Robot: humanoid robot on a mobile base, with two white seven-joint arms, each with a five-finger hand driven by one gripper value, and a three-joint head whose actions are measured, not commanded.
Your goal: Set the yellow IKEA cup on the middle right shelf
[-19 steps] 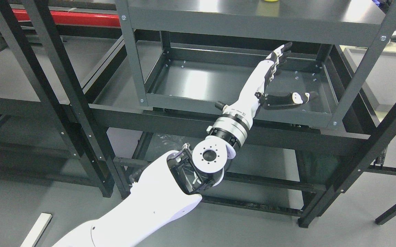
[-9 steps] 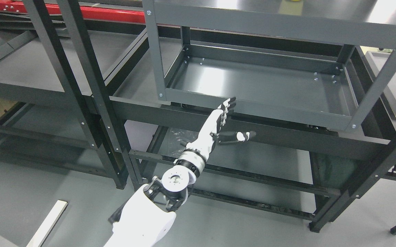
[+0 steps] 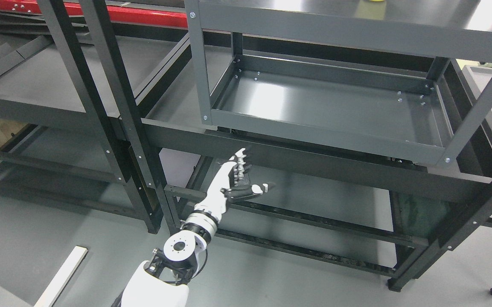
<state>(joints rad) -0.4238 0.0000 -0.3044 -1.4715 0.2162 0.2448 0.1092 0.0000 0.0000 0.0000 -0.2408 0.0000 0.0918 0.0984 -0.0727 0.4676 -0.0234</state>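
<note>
The left hand [image 3: 238, 179] is seen low in the head view, its white arm [image 3: 156, 288] entering from the bottom edge left of the middle and rising through a round wrist joint [image 3: 180, 247]. The fingers [image 3: 241, 161] are stretched out straight and the thumb [image 3: 257, 188] is spread away to the right; nothing is grasped, so the hand is released. It is held in front of a dark horizontal crossbeam [image 3: 314, 164], and whether that beam is touched by the fingertips cannot be told.

Above and to the right of the hand, well apart from it, a grey shelf tray [image 3: 327, 136] is shown with a raised rim and a bare, glossy floor. Higher still, far above and to the right of the hand, a top shelf [image 3: 356, 32] is seen, and at the very top edge of the picture a small yellow sliver [image 3: 373, 1] rests on it. This is taken to be the yellow cup, though only its lowest part is visible.

To the upper left of the hand a black upright post [image 3: 117, 111] is stood, with darker shelving [image 3: 28, 85] beyond it and a red bar [image 3: 143, 16] behind. Down to the left of the arm, a pale flat strip [image 3: 62, 275] is laid on the grey floor [image 3: 292, 281].
</note>
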